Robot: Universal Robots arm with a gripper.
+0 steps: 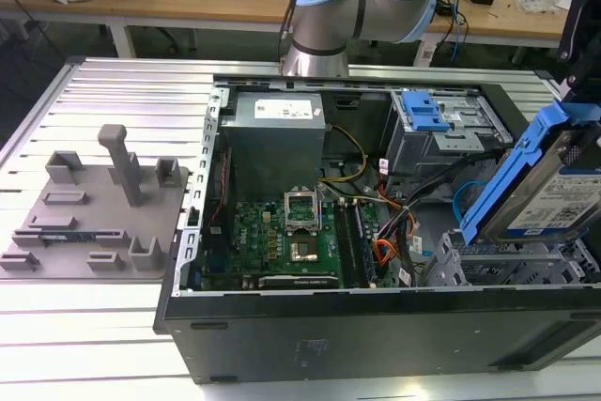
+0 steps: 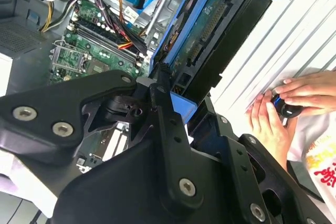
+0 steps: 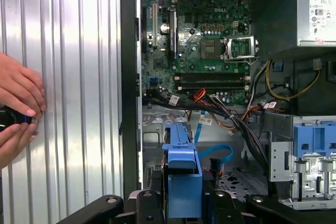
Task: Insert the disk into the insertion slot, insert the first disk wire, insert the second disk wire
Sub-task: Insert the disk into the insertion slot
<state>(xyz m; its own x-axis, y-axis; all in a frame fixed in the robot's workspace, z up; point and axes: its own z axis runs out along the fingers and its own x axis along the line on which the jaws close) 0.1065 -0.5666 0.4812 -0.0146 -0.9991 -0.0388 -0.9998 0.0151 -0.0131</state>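
The disk is a silver drive with a white label in a bright blue carrier frame. It hangs tilted at the exterior view's right, just above the insertion slot, a grey perforated cage in the open computer case. My gripper is shut on the carrier's end, with black fingers on both sides. In the first wrist view the disk shows edge-on between my gripper fingers, over the perforated slot floor. A blue flat wire loops beside the slot.
The case also holds a power supply, a green motherboard and a taller cage with a blue latch. A grey fixture plate lies on the slatted table. A person's hands rest on the table beside the case.
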